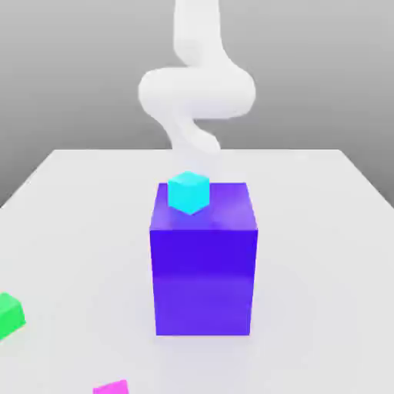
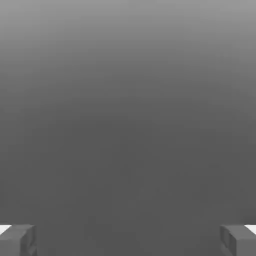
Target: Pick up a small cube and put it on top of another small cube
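Observation:
A small cyan cube [image 1: 188,191] sits on top of a tall blue block [image 1: 204,265] in the middle of the white table [image 1: 323,231]. A small green cube [image 1: 9,314] lies on the table at the exterior view's left edge. A small magenta cube [image 1: 112,387] peeks in at the bottom edge. The white arm [image 1: 196,92] rises behind the blue block. In the hand view my gripper [image 2: 128,240] is open: its grey fingertips [image 2: 17,239] stand far apart with nothing between them, against a plain grey backdrop.
The blue block stands as a tall obstacle at the table's centre. Bare white table surface spreads to either side of it and in front.

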Robot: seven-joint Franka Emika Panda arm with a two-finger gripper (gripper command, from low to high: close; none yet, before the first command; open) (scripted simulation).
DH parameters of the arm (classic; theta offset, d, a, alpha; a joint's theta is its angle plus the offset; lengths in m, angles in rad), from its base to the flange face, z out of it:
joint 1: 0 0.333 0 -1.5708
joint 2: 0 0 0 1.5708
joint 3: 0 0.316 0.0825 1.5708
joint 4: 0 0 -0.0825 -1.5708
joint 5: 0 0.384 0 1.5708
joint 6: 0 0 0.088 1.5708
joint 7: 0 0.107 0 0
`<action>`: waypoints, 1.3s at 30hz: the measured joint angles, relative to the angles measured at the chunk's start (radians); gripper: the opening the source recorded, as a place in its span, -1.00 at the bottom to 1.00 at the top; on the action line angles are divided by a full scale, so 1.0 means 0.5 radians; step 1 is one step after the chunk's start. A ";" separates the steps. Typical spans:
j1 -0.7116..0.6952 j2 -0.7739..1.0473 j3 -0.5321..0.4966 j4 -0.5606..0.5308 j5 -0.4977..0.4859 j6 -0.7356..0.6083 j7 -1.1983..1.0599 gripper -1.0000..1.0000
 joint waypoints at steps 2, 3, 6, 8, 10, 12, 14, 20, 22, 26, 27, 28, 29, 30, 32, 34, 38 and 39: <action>0.049 0.154 -0.070 0.010 0.044 0.035 -0.102 0.00; 0.070 0.228 -0.103 0.014 0.066 0.052 -0.152 0.00; 0.128 0.446 -0.194 0.028 0.139 0.102 -0.303 0.00; 0.161 0.592 -0.250 0.036 0.190 0.136 -0.405 0.00; 0.185 0.737 -0.297 0.046 0.246 0.168 -0.511 0.00; 0.200 0.884 -0.335 0.055 0.302 0.201 -0.616 0.00; 0.208 1.030 -0.365 0.064 0.357 0.233 -0.722 0.00; 0.182 1.461 -0.407 0.090 0.479 0.335 -1.007 0.00; 0.163 1.600 -0.408 0.097 0.496 0.373 -1.086 0.00; 0.122 1.868 -0.410 0.109 0.485 0.458 -1.212 0.00; 0.113 1.932 -0.413 0.111 0.472 0.481 -1.237 0.00; 0.104 1.996 -0.418 0.113 0.457 0.504 -1.260 0.00; 0.097 2.058 -0.425 0.115 0.438 0.527 -1.280 0.00; 0.091 2.120 -0.434 0.117 0.415 0.551 -1.298 0.00; 0.075 2.251 -0.435 0.131 0.403 0.618 -1.336 0.00; 0.033 2.396 -0.387 0.162 0.446 0.722 -1.380 0.00; -0.010 2.522 -0.334 0.191 0.492 0.814 -1.416 -1.00; -0.010 2.522 -0.334 0.191 0.492 0.813 -1.417 -1.00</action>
